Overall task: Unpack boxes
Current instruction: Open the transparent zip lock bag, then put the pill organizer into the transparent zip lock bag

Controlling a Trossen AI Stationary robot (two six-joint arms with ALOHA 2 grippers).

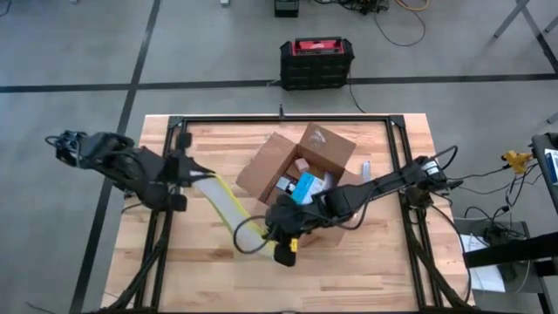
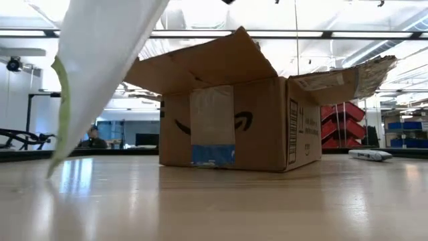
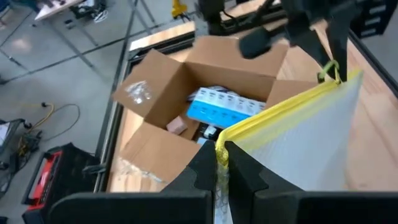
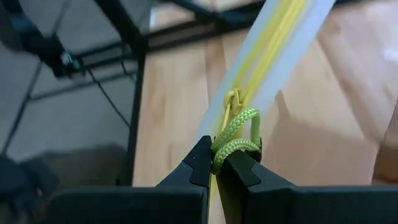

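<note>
The brown cardboard box (image 1: 296,170) stands open on its base in the middle of the table, flaps spread, with blue-and-white cartons (image 3: 221,106) inside. To its near left a clear, yellow-edged plastic pouch (image 1: 228,208) is held up between both grippers. My left gripper (image 1: 195,177) is shut on the pouch's far-left end. My right gripper (image 1: 268,235) is shut on the cord at the pouch's near end. In the low view the pouch (image 2: 100,60) hangs above the tabletop. My left gripper pinches the end of the pouch's yellow zip edge (image 3: 221,149) between its two fingers. It comes slanting down from the table's left, along the zip edge. The pouch runs away from the fingers, lifted clear of the table. My right gripper pinches the yellow-green cord loop (image 4: 235,144) of the zip's pull (image 4: 231,99) between its fingertips. It comes slanting down from the table's right, in line with the zip edge. The cord is bunched at the fingertips.
A small white object (image 1: 366,167) lies on the table to the right of the box. A black and red case (image 1: 316,59) stands on the floor beyond the far edge. Black frame rails (image 1: 166,218) run along the table's sides. Bare wood shows at the near edge.
</note>
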